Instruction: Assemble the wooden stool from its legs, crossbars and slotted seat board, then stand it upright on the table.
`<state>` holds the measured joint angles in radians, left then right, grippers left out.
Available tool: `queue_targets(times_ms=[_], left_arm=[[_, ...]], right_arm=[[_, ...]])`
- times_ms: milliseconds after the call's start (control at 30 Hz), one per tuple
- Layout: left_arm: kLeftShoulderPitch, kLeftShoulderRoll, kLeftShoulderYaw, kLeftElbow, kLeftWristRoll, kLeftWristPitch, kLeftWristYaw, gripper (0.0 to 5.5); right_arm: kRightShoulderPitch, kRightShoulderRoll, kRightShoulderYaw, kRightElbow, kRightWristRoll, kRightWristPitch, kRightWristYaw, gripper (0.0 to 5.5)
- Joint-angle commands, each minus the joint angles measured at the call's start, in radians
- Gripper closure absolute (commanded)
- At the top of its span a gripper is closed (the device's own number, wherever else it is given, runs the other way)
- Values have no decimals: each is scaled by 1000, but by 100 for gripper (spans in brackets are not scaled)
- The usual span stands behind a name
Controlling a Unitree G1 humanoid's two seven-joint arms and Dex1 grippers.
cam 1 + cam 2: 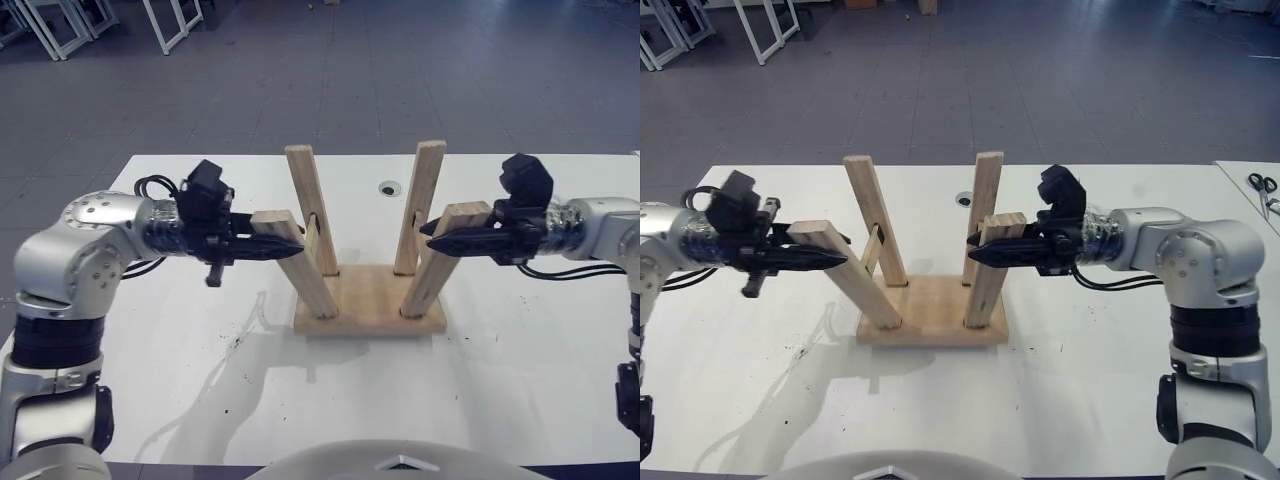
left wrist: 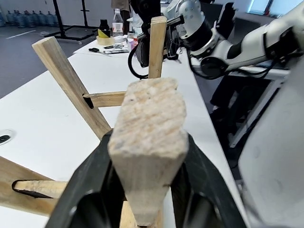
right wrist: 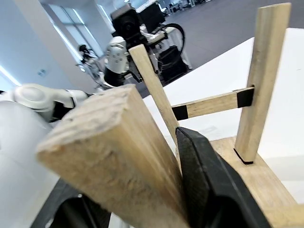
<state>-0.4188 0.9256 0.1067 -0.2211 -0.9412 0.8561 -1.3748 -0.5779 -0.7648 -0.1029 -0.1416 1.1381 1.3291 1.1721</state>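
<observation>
Pale wooden stool (image 1: 370,290) upside down mid-way across the white table (image 1: 500,390). Rectangular slotted seat board (image 1: 372,318) flat on the tabletop, four square-section legs pointing up and splaying outward. Not yet stood upright.

Left gripper (image 1: 283,247) level at 9 o'clock of the stool, black fingers (image 2: 90,185) clamped on both sides of the top end of the near-left leg (image 1: 308,275). Right gripper (image 1: 442,238) at 3 o'clock in a mirror pose, jaws clamped on the top end of the near-right leg (image 1: 432,268), black finger (image 3: 209,190) pressed flat against the wood.

Far-left leg (image 1: 312,208) and far-right leg (image 1: 421,205) at 12 o'clock of the held pair, untouched by either gripper, lower ends seated in the board. Thin left crossbar (image 3: 211,103) slotted between the two left legs. Thin right crossbar (image 2: 107,99) likewise between the two right legs, with dark slot mouths at the joints.

Round cable port (image 1: 389,187) in the tabletop at 12 o'clock of the stool, apart from it. Scissors (image 1: 1262,184) on the neighbouring table at 3 o'clock, well apart.
</observation>
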Motion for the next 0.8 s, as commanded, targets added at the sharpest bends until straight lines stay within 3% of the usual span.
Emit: queue_targets(times_ms=[33, 167, 200, 367, 533, 633, 800], left_arm=[[39, 166, -21, -2, -160, 274, -151, 441], [-71, 106, -107, 192, -102, 319, -118, 441], [-103, 64, -133, 255, -58, 295, -89, 407], [-257, -126, -202, 565, 120, 173, -14, 335], [-326, -162, -214, 777, 260, 80, -35, 264], [-348, -143, -191, 890, 302, 60, -76, 264], [-398, -135, -10, 1030, 260, 67, -36, 264]], right_arm=[[-33, -45, -24, 43, 304, 273, -92, 373], [-76, 35, 17, 204, 236, 283, -262, 373], [-88, 60, 36, 260, 184, 263, -285, 374], [-185, 127, 149, 525, -64, 87, -222, 287], [-227, 132, 187, 646, -208, -19, -111, 196], [-217, 113, 181, 691, -286, -81, -75, 175], [-181, 54, 126, 730, -350, -139, -22, 175]])
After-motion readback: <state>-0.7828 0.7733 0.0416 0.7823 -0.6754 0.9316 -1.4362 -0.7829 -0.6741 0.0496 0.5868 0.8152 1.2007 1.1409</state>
